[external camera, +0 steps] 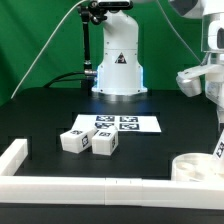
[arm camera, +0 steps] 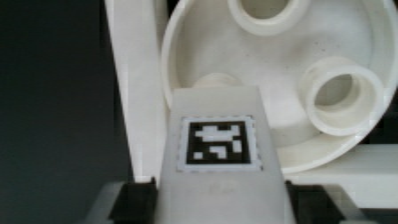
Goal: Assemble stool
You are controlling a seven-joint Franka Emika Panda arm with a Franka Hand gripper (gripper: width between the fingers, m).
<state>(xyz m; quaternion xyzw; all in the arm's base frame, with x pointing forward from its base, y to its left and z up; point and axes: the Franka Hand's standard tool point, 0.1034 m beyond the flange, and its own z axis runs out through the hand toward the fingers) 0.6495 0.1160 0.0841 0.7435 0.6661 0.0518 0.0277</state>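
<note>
My gripper (external camera: 216,120) hangs at the exterior view's right edge, shut on a white stool leg (external camera: 219,142) held upright just above the round white seat (external camera: 193,167). In the wrist view the leg (arm camera: 217,120), with a square marker tag on its face, sits between my dark fingers (arm camera: 135,196), gripper midpoint (arm camera: 217,196). Behind it lies the seat (arm camera: 231,62) with round sockets; the leg's tip points near the seat's left rim. Whether it touches is hidden. Two more tagged legs (external camera: 75,140) (external camera: 103,143) lie side by side on the black table.
The marker board (external camera: 118,123) lies flat behind the two loose legs. A long white border rail (external camera: 90,187) runs along the front and up the left side, and shows beside the seat in the wrist view (arm camera: 134,80). The arm's base (external camera: 117,60) stands at the back.
</note>
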